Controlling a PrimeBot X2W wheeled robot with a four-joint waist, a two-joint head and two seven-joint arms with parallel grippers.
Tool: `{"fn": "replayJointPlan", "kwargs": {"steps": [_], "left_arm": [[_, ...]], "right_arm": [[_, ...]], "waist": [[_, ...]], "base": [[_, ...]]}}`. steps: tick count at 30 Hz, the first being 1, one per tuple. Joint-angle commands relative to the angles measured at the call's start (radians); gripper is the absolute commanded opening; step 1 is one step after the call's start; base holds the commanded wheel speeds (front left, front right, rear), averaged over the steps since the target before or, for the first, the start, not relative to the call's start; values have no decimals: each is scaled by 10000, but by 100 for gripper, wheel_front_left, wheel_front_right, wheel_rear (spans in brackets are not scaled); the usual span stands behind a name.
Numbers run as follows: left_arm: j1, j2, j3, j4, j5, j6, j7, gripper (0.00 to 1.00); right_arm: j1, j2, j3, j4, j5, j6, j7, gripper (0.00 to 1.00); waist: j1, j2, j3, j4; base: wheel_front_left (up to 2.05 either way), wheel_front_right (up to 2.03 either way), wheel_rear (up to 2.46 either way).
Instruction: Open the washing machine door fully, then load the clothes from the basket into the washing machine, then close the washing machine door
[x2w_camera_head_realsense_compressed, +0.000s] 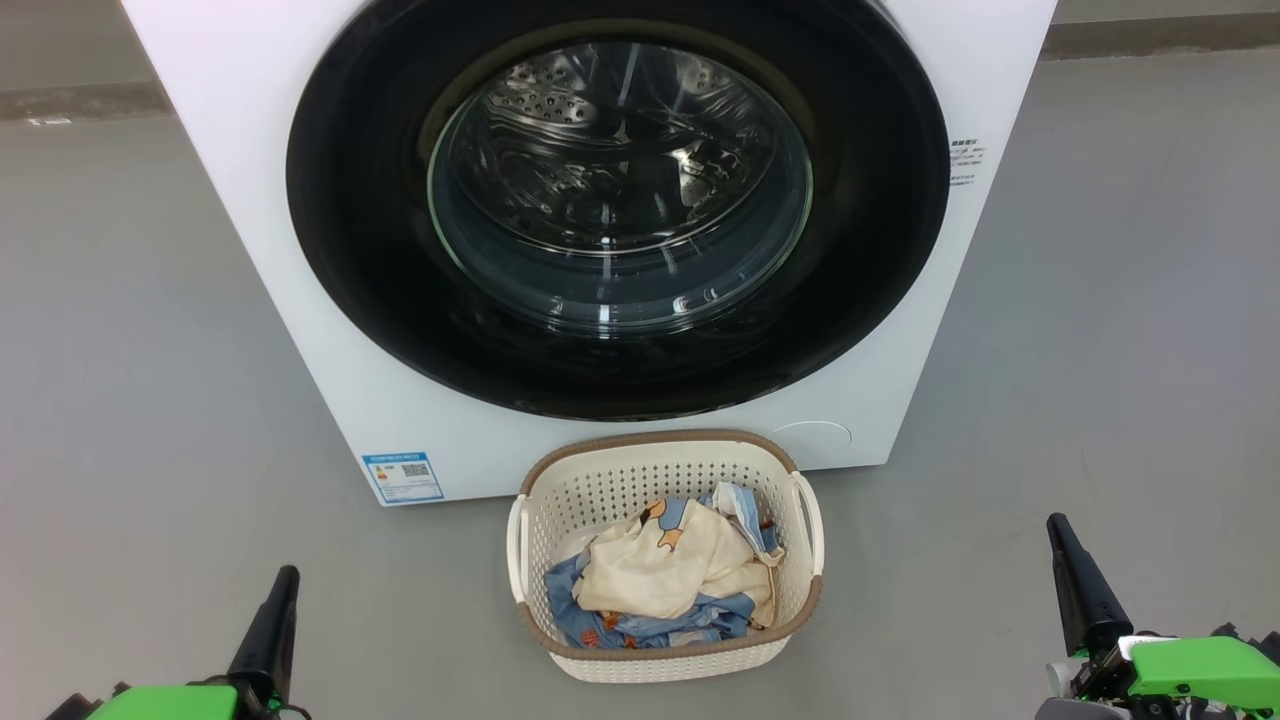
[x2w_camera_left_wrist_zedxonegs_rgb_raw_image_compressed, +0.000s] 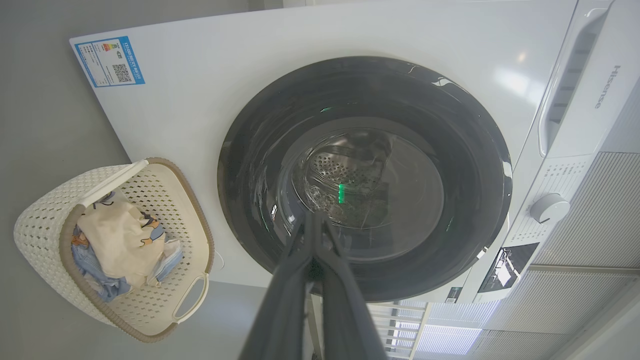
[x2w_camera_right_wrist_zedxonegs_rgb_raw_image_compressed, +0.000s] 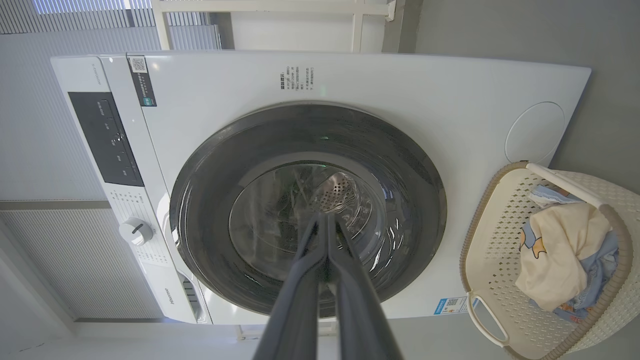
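Left hand (x2w_camera_head_realsense_compressed: 282, 588): fingers pressed together, pinching nothing; low at the robot's left, well short of the washer
Right hand (x2w_camera_head_realsense_compressed: 1060, 530): also pressed together and empty; low at the right, apart from everything
Basket (x2w_camera_head_realsense_compressed: 640, 478): upright on the floor (x2w_camera_head_realsense_compressed: 150, 400), just in front of the washing machine (x2w_camera_head_realsense_compressed: 230, 150), below its door
Clothes (x2w_camera_head_realsense_compressed: 660, 570): heaped inside the basket; a cream-yellow cartoon-print piece on top, blue printed cloth beneath and around it; none outside
Washing machine door (x2w_camera_head_realsense_compressed: 360, 200): closed, flush with the white front; wide glossy black rim, bulging clear glass; the steel drum behind looks empty
Progress: by my reckoning nothing is done; opening, loading and closing are all left
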Motion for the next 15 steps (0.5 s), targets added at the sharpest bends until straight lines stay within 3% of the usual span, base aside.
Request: {"fn": "replayJointPlan", "kwargs": {"steps": [1, 15], "left_arm": [[-440, 105, 354, -224, 154, -71, 60, 0], [-441, 104, 356, -224, 156, -71, 62, 0]], "right_arm": [[-424, -43, 235, -246, -124, 16, 93, 0], [-425, -42, 234, -245, -124, 16, 94, 0]], "waist": [[0, 0, 0, 0], [0, 0, 0, 0]], "base": [[0, 0, 0], [0, 0, 0]]}}
